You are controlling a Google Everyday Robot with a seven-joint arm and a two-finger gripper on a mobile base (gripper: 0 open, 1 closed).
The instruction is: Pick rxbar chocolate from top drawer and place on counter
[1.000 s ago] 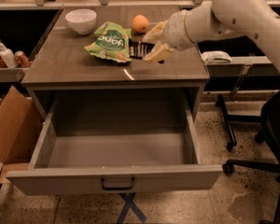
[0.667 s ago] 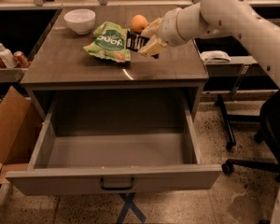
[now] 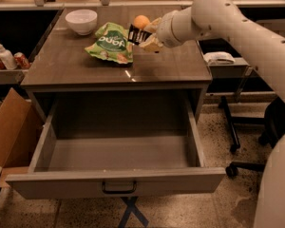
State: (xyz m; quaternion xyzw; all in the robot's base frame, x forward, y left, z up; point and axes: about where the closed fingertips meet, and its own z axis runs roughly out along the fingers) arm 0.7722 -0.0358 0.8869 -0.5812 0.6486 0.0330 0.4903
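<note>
The gripper (image 3: 145,35) is letting go of the bar (image 3: 134,33), just above the counter (image 3: 173,63) near the bag (image 3: 110,44). Placing step, it seems: the release is under way.

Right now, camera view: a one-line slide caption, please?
Claw releases the bar over the counter, beside the green bag; drawer open below.

Black rxbar chocolate (image 3: 137,33), white lettering, leaving the opening gripper (image 3: 149,36), tilted just over the back of the glossy wood-grain tabletop (image 3: 76,70). Grey top drawer (image 3: 61,184) below, pulled wide open, dark handle (image 3: 118,188) dead centre on the front.
</note>
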